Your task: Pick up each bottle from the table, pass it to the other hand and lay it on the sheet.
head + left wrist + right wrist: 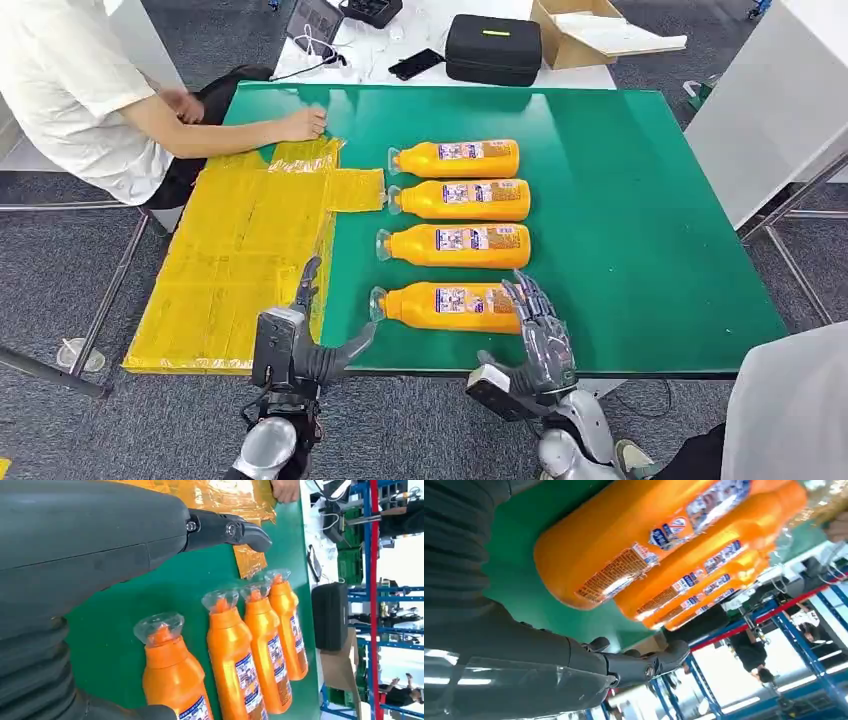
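Four orange bottles (459,230) in a row on green table (640,230), beside yellow sheet (240,270). Left hand (300,345) and right hand (538,335) empty, fingers spread, flanking nearest bottle (448,306).

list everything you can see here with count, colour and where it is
bottles: four, orange with clear caps, lying in a column mid-table, caps toward the sheet
sheet: one, yellow, over the table's left part
table: one, green top
black case: one, on the white surface beyond the table
cardboard box: one, brown, right of the case
phone: one, dark, left of the case
person: one, white shirt, far left, a hand on the sheet's far edge
second person: a pale sleeve at lower right
left robot hand: open, at the near table edge beside the sheet
right robot hand: open, at the base of the nearest bottle
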You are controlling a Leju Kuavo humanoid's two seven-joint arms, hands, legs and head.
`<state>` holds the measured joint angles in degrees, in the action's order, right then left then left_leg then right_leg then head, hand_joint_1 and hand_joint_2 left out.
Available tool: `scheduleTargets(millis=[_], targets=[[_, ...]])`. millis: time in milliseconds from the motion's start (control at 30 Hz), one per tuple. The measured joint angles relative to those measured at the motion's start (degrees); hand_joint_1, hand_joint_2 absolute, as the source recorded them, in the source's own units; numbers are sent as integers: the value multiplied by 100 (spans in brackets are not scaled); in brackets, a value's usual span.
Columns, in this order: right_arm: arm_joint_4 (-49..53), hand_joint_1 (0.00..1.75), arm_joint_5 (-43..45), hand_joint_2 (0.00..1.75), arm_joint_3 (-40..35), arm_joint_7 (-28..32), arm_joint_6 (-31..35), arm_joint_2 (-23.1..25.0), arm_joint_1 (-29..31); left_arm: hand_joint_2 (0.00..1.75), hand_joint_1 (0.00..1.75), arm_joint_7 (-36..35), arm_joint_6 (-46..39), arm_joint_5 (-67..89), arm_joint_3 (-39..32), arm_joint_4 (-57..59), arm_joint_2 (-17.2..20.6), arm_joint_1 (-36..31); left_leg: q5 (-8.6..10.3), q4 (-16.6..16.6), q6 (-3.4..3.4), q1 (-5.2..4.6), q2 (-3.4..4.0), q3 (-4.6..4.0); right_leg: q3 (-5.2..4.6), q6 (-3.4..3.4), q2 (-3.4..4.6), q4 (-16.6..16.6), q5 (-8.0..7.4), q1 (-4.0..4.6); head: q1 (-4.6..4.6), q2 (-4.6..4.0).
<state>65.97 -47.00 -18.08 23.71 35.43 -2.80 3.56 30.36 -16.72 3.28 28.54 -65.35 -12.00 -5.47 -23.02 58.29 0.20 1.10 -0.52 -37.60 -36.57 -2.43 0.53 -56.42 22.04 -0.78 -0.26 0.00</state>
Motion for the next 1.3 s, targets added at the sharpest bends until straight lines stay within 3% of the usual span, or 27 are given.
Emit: scheduleTargets(millis=[167,633,833,1133,1300], targets=[[-517,0,-708,175,-144,-356,46,-68,507,175,0,-41,11,-72,206,53,-26,-98,3,0,2,-3,0,1,1,-4,0,1,-5,-2,2,0],[-2016,0,-1505,175,-700,-1191,-232,-101,1621,175,0,-74,-9,-212,501,411,-138,-393,5,1,4,-3,0,1,1,-4,0,-1,-5,-2,0,2],[-2436,0,-1558,175,-931,-1333,-768,-92,2095,175,0,-120,-7,-221,553,498,-175,-468,7,1,4,-3,1,11,8,-4,0,0,-7,-2,0,0],[-2641,0,-1562,175,-1062,-1346,-899,-63,2287,175,0,-151,9,-225,597,531,-184,-493,7,1,3,-3,1,14,11,-4,0,-1,-7,-1,2,0],[-2654,0,-1540,175,-1234,-1688,-1654,-87,2469,175,0,-319,57,-213,619,533,-184,-498,2,1,3,-3,14,29,17,-2,7,1,-8,-1,2,0]])
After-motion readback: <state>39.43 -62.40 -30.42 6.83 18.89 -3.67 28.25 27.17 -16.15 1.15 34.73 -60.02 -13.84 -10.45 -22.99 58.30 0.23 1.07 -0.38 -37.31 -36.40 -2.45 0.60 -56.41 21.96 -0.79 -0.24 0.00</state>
